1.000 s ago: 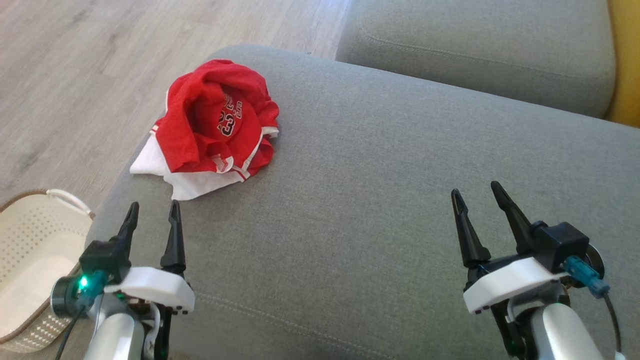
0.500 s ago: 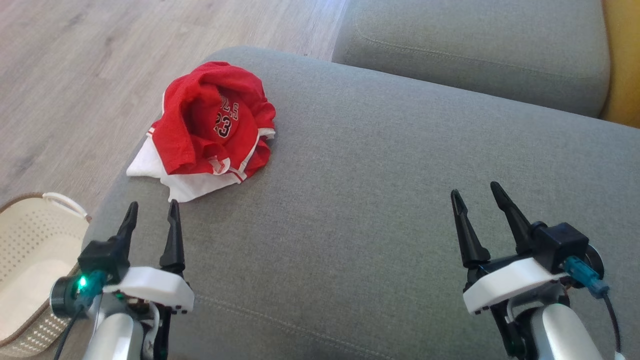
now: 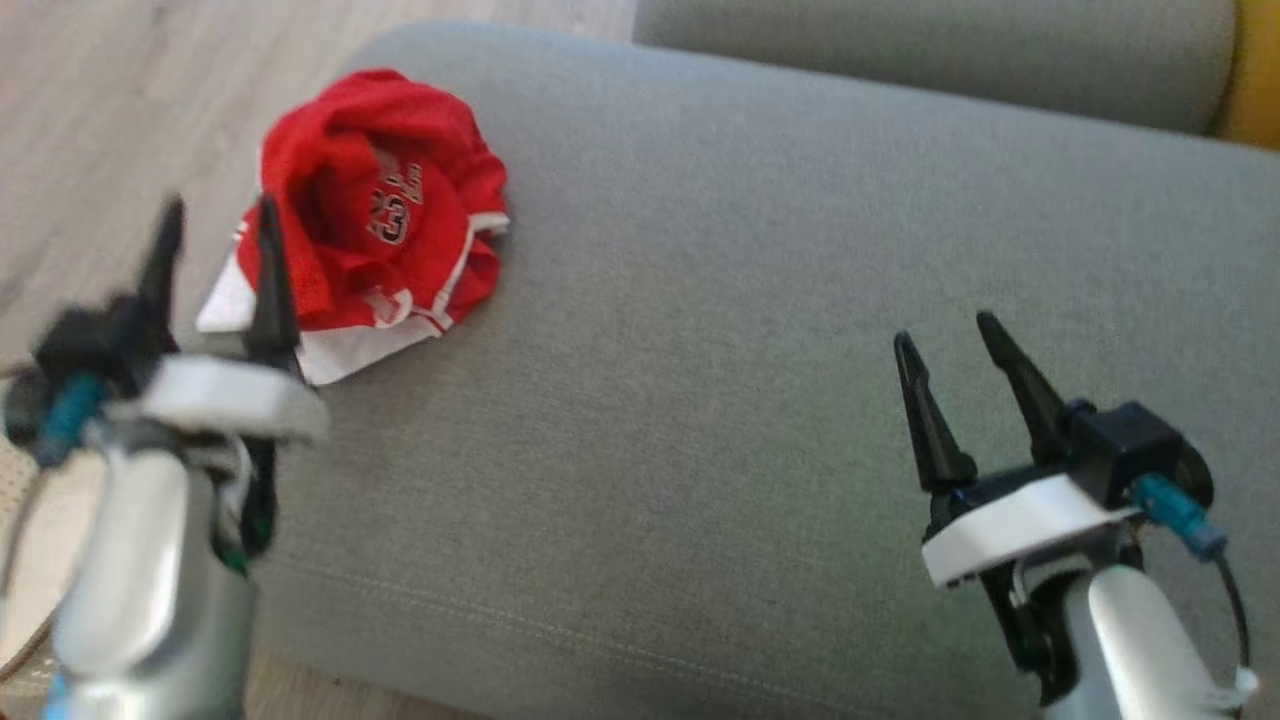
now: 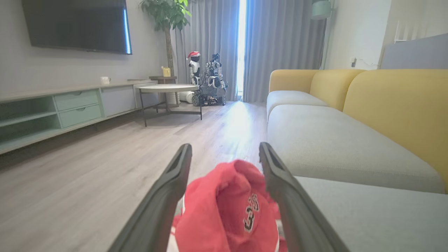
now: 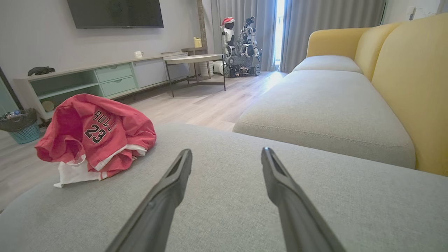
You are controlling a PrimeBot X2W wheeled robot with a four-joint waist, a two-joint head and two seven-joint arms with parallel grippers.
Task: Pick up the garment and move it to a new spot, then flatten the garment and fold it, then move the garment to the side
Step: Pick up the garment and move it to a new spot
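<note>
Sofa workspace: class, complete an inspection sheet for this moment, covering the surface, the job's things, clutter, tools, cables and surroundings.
Surface: grey sofa cushion, bare fabric with a seam near the front.
Job's things: red shirt, crumpled in a heap at the cushion's left corner, white hem showing, not yet flattened.
Clutter: nothing seen on the cushion.
Tools: left tool open, at the shirt, contact unclear; right tool open, over bare cushion, apart from the shirt.
Cables: blue plug with a dark cable at the right wrist.
Surroundings: wood floor, television, low cabinet, round table, bin.
</note>
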